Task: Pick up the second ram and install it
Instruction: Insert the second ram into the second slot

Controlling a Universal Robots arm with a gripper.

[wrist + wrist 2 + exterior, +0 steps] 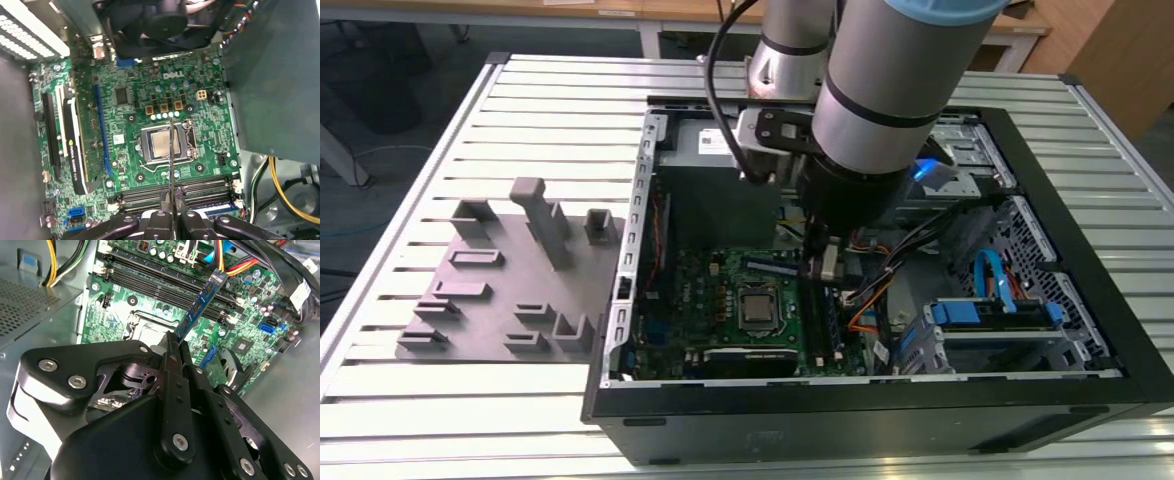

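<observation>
A robotics lab or workshop: an opened computer case point(881, 412) sits on a slotted aluminium bench point(547, 110) beside a grey parts fixture point(500, 295), wooden desks point(520, 10) behind

One open black metal computer case point(854, 415), one green motherboard point(210, 145), one square silver processor point(160, 144), two slim dark-blue memory sticks point(199, 305), and one grey plastic fixture block point(487, 300) on the counter point(400, 400).

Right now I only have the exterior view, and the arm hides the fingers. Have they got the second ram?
Observer: Yes. Second wrist view: fingers shut on the slim dark blue memory stick.
Operator: Seated?
Observer: Doesn't look it. Its far end shows in front of the long black memory slots, not down in one.
Operator: First wrist view?
Observer: Stick is edge-on, a thin line crossing the metal-framed processor socket.
</observation>
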